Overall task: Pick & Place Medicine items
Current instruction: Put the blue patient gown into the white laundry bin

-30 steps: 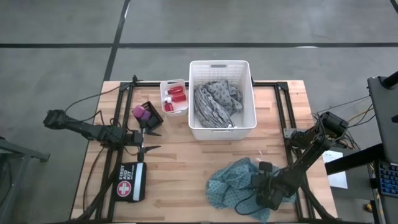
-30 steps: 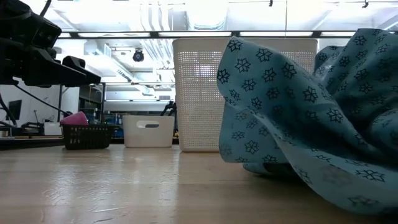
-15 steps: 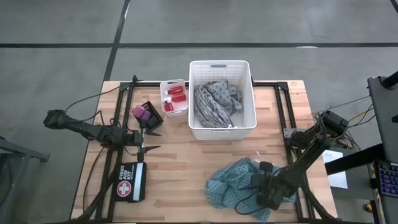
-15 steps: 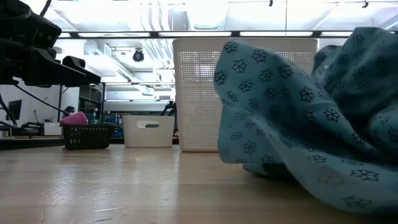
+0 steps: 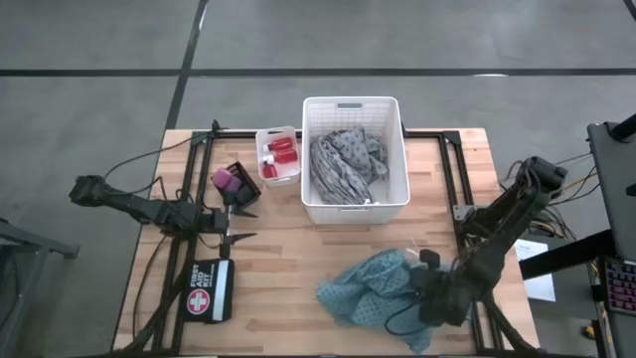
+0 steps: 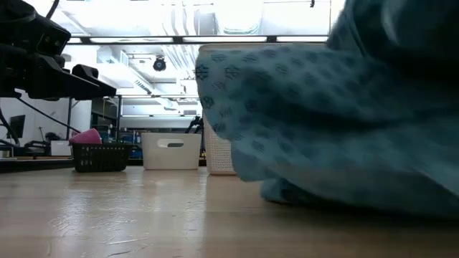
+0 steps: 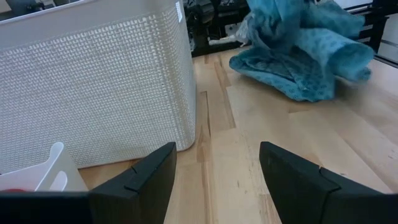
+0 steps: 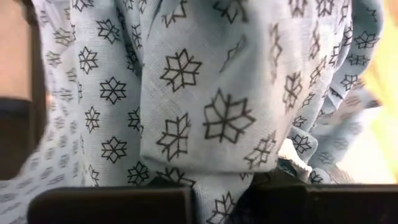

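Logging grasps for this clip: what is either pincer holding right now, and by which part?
The right pincer grips the teal cloth by a bunched fold near its right edge. The left pincer is open, holding nothing.

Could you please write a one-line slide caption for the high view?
Right gripper lifts the teal cloth beside the white basket; left gripper waits open.

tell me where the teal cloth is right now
In the high view the teal cloth lies bunched on the table's near right part, below the white basket, with the right tool shut on it.
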